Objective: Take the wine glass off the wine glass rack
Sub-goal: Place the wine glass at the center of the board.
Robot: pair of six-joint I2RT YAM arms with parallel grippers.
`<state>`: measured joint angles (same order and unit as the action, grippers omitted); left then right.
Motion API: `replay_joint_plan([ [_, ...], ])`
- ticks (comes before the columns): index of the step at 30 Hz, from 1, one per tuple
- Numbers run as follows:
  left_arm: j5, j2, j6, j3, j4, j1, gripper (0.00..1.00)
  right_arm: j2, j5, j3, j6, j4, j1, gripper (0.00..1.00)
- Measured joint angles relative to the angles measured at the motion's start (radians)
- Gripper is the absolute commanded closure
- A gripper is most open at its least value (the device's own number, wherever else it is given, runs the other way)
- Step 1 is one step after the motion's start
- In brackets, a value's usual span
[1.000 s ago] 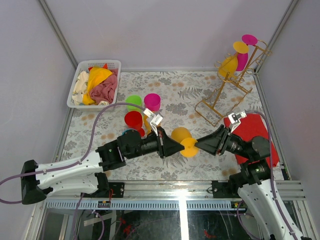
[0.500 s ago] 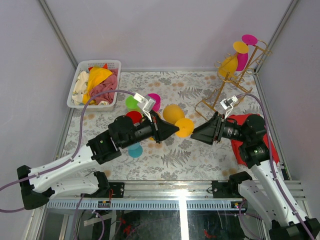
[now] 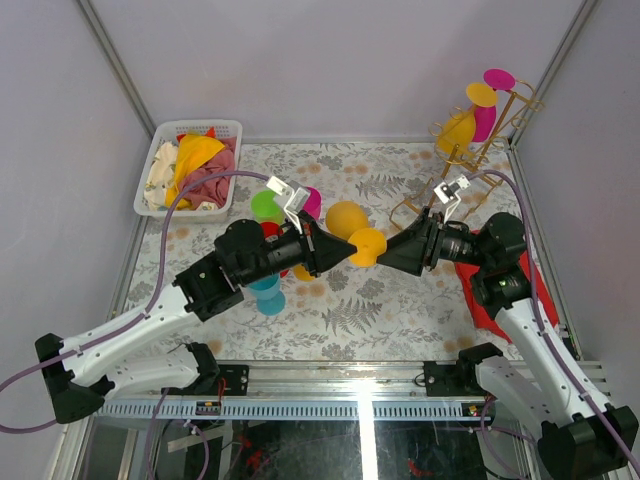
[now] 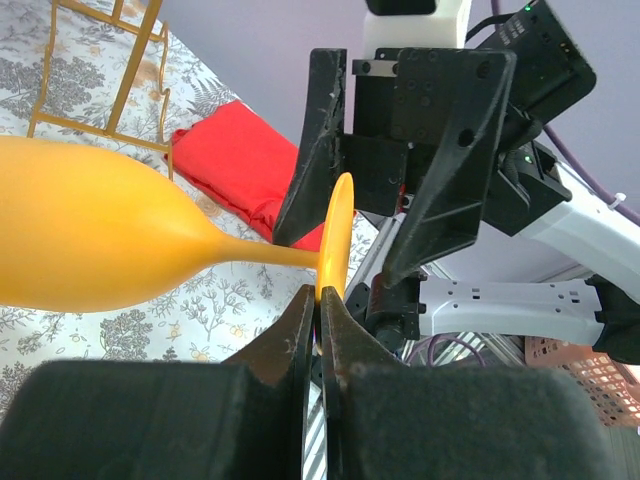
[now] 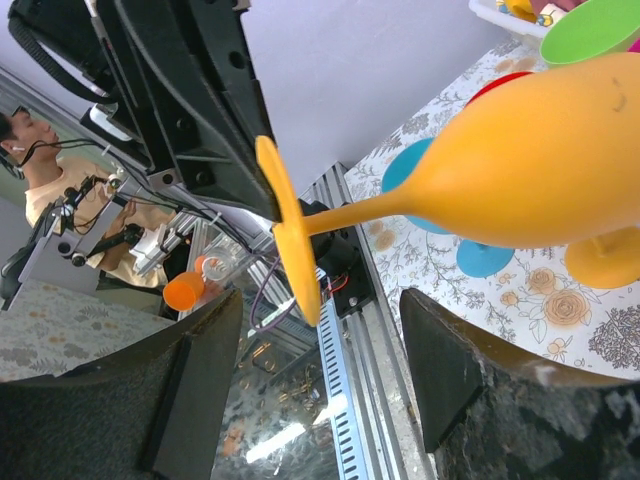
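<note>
An orange wine glass (image 3: pixel 345 218) lies sideways in the air over the middle of the table. My left gripper (image 3: pixel 352 250) is shut on the rim of its foot (image 4: pixel 335 235). The bowl (image 4: pixel 90 235) points down and toward the back. My right gripper (image 3: pixel 388 252) faces it from the right and is open. In the right wrist view (image 5: pixel 320 305) the foot (image 5: pixel 290 240) stands between the fingertips (image 5: pixel 410 310) without touching them. The gold wire rack (image 3: pixel 450 190) stands at the back right. A yellow glass (image 3: pixel 458 130) and a magenta glass (image 3: pixel 485 120) hang on it.
A white basket (image 3: pixel 158 152) of cloths stands at the back left. Green (image 3: pixel 267 205), magenta (image 3: pixel 310 200) and red (image 3: pixel 266 232) cups and a teal glass (image 3: pixel 266 292) stand under my left arm. A red cloth (image 3: pixel 510 270) lies at the right under my right arm.
Both grippers have moved a little up and toward the back. The orange glass stayed in my left gripper. My right gripper stayed close to the foot.
</note>
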<state>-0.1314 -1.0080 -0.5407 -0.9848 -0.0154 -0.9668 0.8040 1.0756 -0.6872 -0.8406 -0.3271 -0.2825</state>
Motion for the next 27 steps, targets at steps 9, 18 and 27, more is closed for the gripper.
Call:
replay_joint_plan([
  [9,-0.003,0.010,0.007,-0.002,0.001,0.009,1.00,0.055,-0.008,-0.002,-0.034,-0.064,-0.018,0.45],
  [18,-0.018,0.010,0.006,-0.002,0.014,0.010,1.00,0.054,-0.012,-0.004,-0.042,-0.090,-0.056,0.61],
  [27,-0.027,0.007,0.005,-0.002,0.013,0.016,1.00,0.136,-0.025,-0.017,-0.116,-0.173,-0.097,0.80],
])
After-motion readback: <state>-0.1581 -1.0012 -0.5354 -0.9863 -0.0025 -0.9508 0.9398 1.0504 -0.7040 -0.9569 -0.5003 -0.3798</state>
